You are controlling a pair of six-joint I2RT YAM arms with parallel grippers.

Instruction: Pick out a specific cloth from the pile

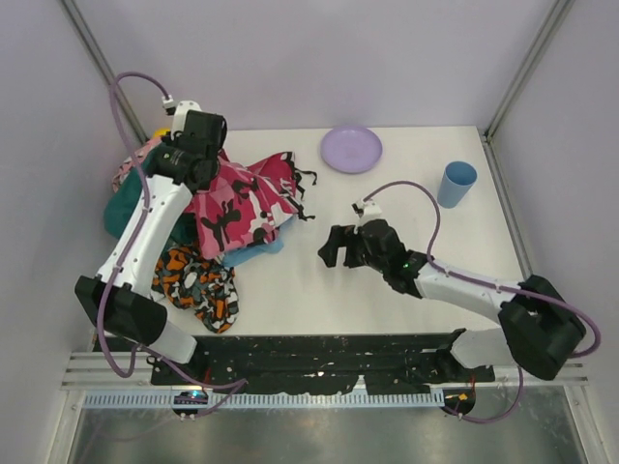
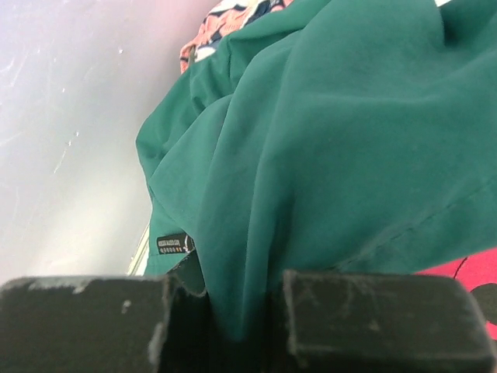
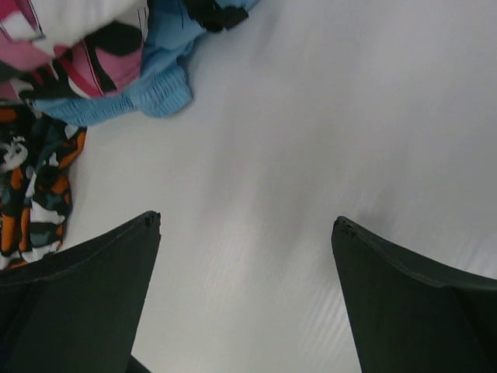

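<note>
The pile (image 1: 208, 217) lies at the table's left: pink cloth with black-and-white pattern (image 1: 237, 198), orange-black print (image 1: 198, 280), dark teal cloth (image 1: 121, 208). The sky-blue cloth (image 1: 263, 248) peeks out from under the pink one at the pile's right edge; it also shows in the right wrist view (image 3: 151, 89). My left gripper (image 1: 186, 164) is down in the back of the pile, and its jaws (image 2: 225, 291) are shut on a fold of the dark teal cloth (image 2: 349, 148). My right gripper (image 1: 332, 247) is open and empty (image 3: 247, 225) above bare table, right of the sky-blue cloth.
A lilac plate (image 1: 351, 148) sits at the back centre and a blue cup (image 1: 456, 184) stands at the back right. Enclosure walls stand close on the left and right. The white tabletop (image 1: 387, 300) stretches between the pile and the right arm.
</note>
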